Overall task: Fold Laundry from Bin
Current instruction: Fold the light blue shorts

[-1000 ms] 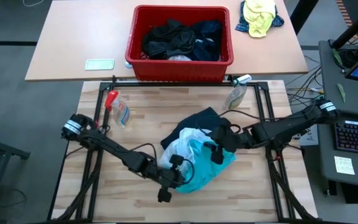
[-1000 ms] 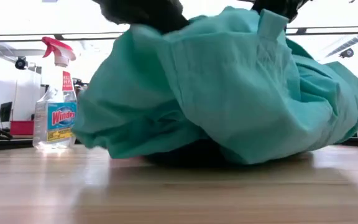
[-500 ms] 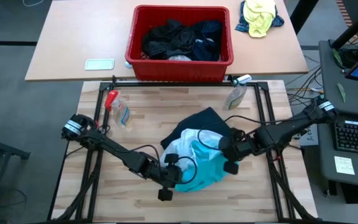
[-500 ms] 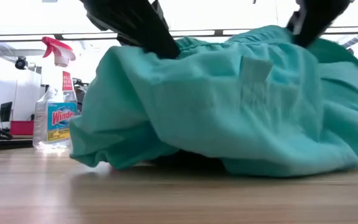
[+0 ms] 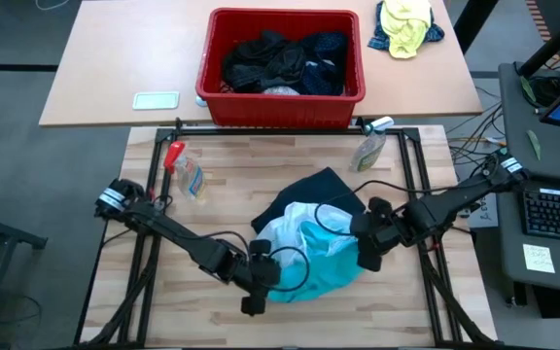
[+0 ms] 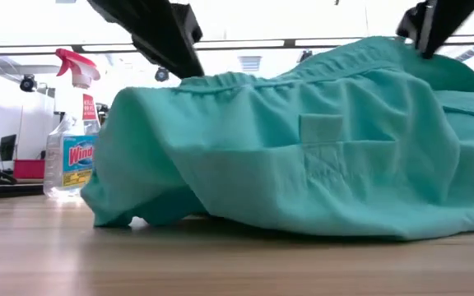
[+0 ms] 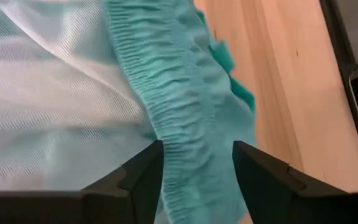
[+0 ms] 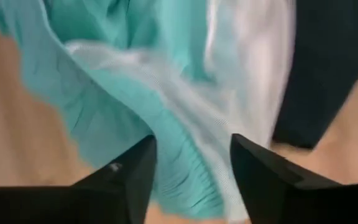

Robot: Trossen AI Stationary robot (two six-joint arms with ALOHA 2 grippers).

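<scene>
Two open grippers: my left gripper (image 7: 197,171) and right gripper (image 8: 191,168) straddle the turquoise garment's (image 5: 314,262) ribbed waistband, heaped mid-bench (image 5: 212,209) over a dark garment (image 5: 324,185). I should pinch both ends evenly, then stretch it flat.

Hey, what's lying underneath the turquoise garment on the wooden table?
A dark garment sticks out from under the turquoise garment on the side toward the red bin. How far the dark one reaches underneath is covered, as is anything else beneath.
</scene>
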